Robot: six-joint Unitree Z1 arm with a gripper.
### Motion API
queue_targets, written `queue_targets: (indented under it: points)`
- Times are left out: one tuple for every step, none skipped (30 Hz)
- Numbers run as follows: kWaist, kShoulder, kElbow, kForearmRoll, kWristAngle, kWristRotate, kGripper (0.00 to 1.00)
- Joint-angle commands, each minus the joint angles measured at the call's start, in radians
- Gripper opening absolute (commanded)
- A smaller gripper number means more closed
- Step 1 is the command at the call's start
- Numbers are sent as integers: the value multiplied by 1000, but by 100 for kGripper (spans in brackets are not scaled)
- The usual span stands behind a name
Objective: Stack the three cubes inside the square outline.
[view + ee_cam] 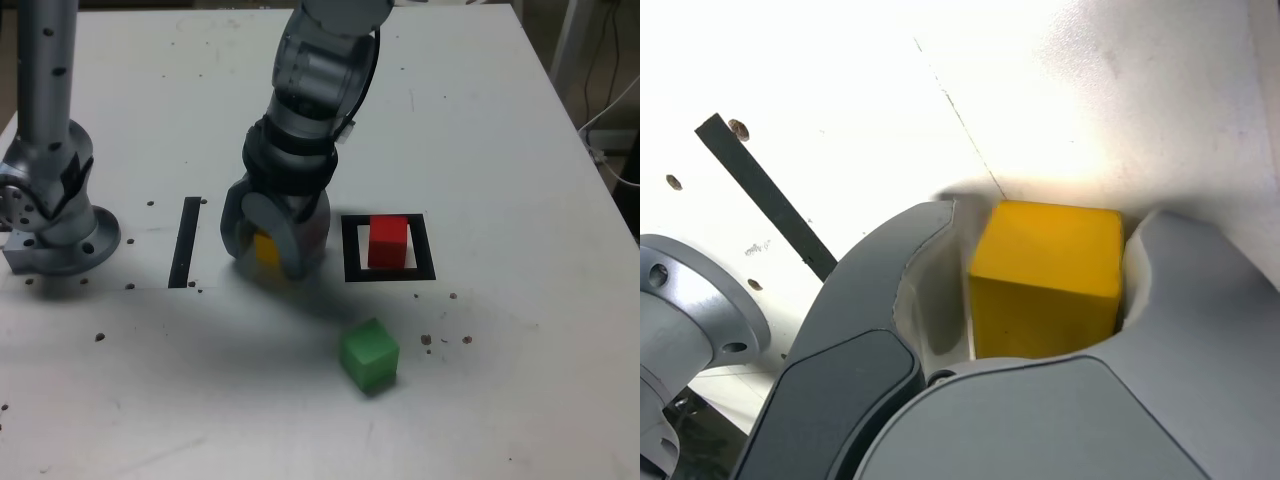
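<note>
The yellow cube (266,248) (1045,275) rests on the white table, and my gripper (270,262) (1050,215) reaches down over it with a jaw pressed close against each side. The red cube (388,242) sits inside the square outline (352,255), just to the exterior view's right of the gripper. Nearer the front edge, the green cube (369,353) stands alone on the table.
A straight black strip (185,242) (760,190) lies to the exterior view's left of the gripper. The arm's metal base (50,220) (680,310) stands at the far left. Small dark specks dot the white table (500,130).
</note>
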Motion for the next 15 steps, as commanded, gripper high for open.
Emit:
queue_targets:
  points:
    - [-1, -6, -2, 3, 1, -5, 27]
    - [-1, -7, -2, 4, 1, -7, 27]
    - [-1, -11, -2, 6, 1, -10, 27]
    - [-1, -16, -3, 9, 2, -14, 27]
    - [-1, -23, -6, 15, 4, -18, 27]
    - [-1, -31, -12, 25, 7, -23, 27]
    - [-1, -40, -21, 40, 10, -28, 27]
    - [-1, -51, -35, 58, 14, -32, 27]
    - [-1, -60, -55, 81, 18, -36, 27]
    - [-1, -69, -80, 108, 22, -38, 27]
    - [-1, -76, -111, 138, 26, -41, 27]
    - [-1, -80, -146, 170, 28, -44, 27]
    - [-1, -81, -187, 203, 31, -48, 27]
    - [-1, -79, -233, 237, 32, -52, 27]
    - [-1, -69, -299, 283, 33, -62, 27]
